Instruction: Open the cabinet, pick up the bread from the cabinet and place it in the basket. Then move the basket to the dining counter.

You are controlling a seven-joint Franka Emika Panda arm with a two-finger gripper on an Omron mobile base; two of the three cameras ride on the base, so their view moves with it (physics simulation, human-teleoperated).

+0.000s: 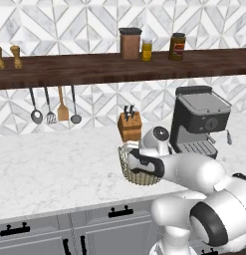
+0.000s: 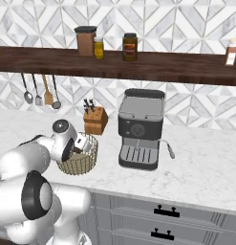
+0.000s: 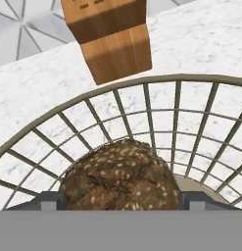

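the lumpy dark-brown seeded bread (image 3: 121, 175) is held in the round tan wire basket (image 3: 157, 115) between the gripper's (image 3: 120, 200) jaws, arm reaching down over it.

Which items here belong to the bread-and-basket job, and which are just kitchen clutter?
Job: bread, held in the basket; gripper, closed on it.
Clutter: knife block, coffee machine, hanging utensils, shelf jars.

We are in a home kitchen: a marble worktop (image 1: 50, 164) over grey cabinet doors (image 1: 40, 236) with black handles, a tiled backsplash (image 2: 186, 19), a dark wood shelf (image 1: 94, 67) holding jars (image 1: 177, 46), hanging utensils (image 1: 52, 107), a knife block (image 1: 130, 125) and an espresso machine (image 2: 140, 128).
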